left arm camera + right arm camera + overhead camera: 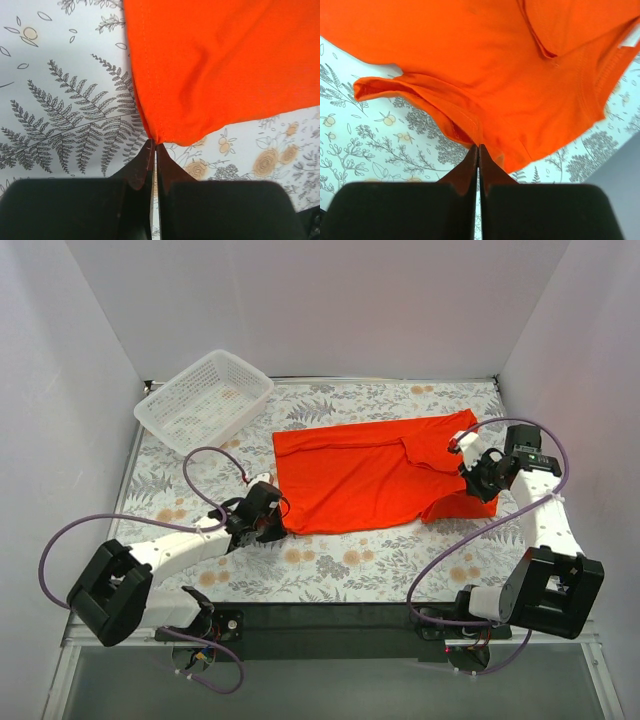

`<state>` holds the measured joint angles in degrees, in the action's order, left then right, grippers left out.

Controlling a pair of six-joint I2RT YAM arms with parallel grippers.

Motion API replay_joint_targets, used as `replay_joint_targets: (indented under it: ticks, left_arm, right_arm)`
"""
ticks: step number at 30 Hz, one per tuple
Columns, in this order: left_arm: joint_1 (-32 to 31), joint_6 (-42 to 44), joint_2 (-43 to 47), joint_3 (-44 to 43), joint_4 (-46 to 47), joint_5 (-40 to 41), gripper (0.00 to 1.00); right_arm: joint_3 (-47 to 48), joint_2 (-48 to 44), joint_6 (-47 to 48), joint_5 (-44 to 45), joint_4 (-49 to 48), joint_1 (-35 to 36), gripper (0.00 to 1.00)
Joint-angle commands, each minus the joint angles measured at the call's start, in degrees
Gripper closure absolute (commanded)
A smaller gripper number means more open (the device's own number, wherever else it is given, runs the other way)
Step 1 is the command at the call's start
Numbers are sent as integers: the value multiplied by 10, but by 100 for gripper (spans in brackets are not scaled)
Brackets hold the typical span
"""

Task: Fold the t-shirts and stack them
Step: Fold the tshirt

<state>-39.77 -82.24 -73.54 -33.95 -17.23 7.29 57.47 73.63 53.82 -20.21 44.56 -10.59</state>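
An orange-red t-shirt lies spread across the middle of the floral table, one sleeve folded over near the right. My left gripper sits at the shirt's near-left hem corner, shut on that corner of fabric. My right gripper is at the shirt's right end, shut on the cloth at the sleeve and shoulder seam. In the right wrist view the sleeve hangs lifted off the cloth-covered table.
A white lattice basket stands at the back left of the table. White walls close in the left, back and right sides. Purple cables loop over the table beside each arm.
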Motion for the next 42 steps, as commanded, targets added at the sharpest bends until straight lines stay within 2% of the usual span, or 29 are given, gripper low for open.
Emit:
replay_joint_targets:
  ticks: [1, 14, 27, 42]
  left_arm:
    - [-2, 0, 52, -24, -15, 21, 100]
    - [-2, -3, 88, -52, -39, 40, 100]
    - [-2, -3, 90, -77, -54, 59, 100]
    - [37, 45, -11, -159, -63, 92, 100]
  right_arm:
    - [42, -20, 33, -34, 29, -33, 99]
    - [97, 6, 44, -63, 40, -118, 99]
    - [130, 54, 44, -82, 39, -132, 99]
    - [236, 164, 3, -125, 40, -132, 99]
